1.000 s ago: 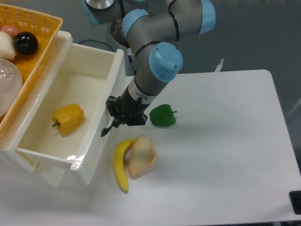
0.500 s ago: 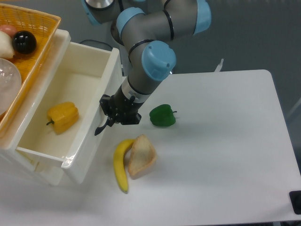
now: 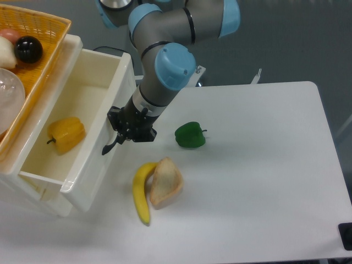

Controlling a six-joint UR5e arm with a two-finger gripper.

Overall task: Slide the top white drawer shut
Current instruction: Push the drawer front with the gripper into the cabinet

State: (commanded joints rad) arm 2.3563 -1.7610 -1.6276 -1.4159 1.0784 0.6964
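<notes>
The top white drawer (image 3: 88,165) stands partly open at the left, with a yellow pepper (image 3: 66,133) lying inside it. Its curved black handle (image 3: 108,148) is on the front wall, which faces the table. My gripper (image 3: 117,131) is right at that front wall, shut on the handle's upper part. The handle's lower end sticks out below the fingers. The arm reaches down to it from the top middle.
A green pepper (image 3: 190,135), a banana (image 3: 141,190) and a piece of bread (image 3: 165,181) lie on the white table just right of the drawer front. A wicker basket (image 3: 52,47) with a black ball (image 3: 29,49) sits on the cabinet top at the upper left.
The gripper and the drawer front have moved left together. The drawer has slid further into the cabinet, and the yellow pepper has moved left with it.
</notes>
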